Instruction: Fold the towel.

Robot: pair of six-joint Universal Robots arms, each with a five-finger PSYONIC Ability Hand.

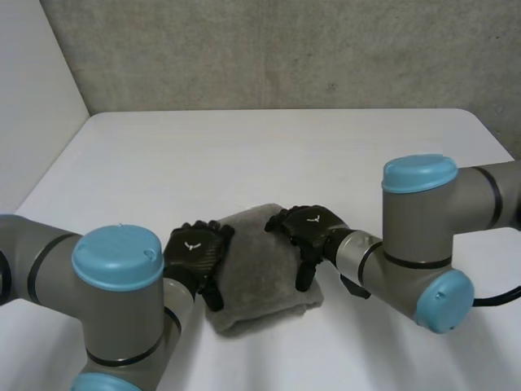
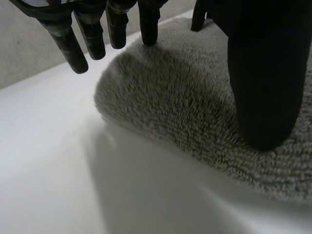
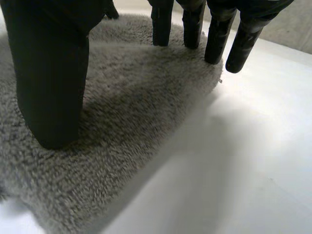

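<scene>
White table [image 1: 244,155] is carrying the grey towel [image 1: 259,281], already folded small, close to the robot. Left hand [image 1: 195,248] is resting on its left edge and right hand [image 1: 313,224] on its far right part. Both are keeping fingers straight and gripping nothing. Best bet is pressing evenly, flattening the fold without dragging layers.

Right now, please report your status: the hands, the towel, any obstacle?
Left hand open, fingers resting on towel's left edge. Right hand open, pressing towel's right side. Towel lies folded thick on the table. No obstacle seen.
</scene>
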